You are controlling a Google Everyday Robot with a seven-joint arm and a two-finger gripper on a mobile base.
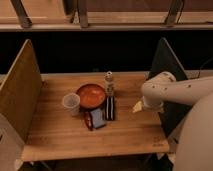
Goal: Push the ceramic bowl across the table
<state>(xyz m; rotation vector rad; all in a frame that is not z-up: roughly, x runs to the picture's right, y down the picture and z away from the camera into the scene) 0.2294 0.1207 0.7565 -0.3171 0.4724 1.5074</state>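
Ceramic bowl (91, 96): orange-red, glossy, darker rim, shallow, upright, nothing visible inside. It sits on the bench (60, 135) approx mid-width, in the far half, closer to the far edge than the near edge.

Plastic cup (71, 103): translucent, upright, open end up. It is at the bowl's L side, a bit more toward the near edge. The rims overlap in view; contact can't tell.

Flat red-and-blue item (96, 119) lies on the bench just off the bowl's near rim, skewed vs. the planks. What it is, can't tell.

Pincer (110, 115) is over the R part of the bench. A pale bottle stands by the bowl's R rim. A dark item w/ a pale stripe lies on the bench, more toward the near edge. The dark striped item is right next to the red-and-blue item and the bowl's R-near rim; touching or not, can't tell.

Arm (175, 90): white, comes in from the R side across the R edge, w/ the elbow bend above the R part of the bench. The link btw elbow and pincer is clear.

Upright panels: wooden panel (20, 85) along the L edge, dark panel (167, 70) along the R edge. Bench top is light butcher-block, planks running L–R. Beyond the far edge is a dark gap, then a wooden rail (115, 22) w/ slanted posts.
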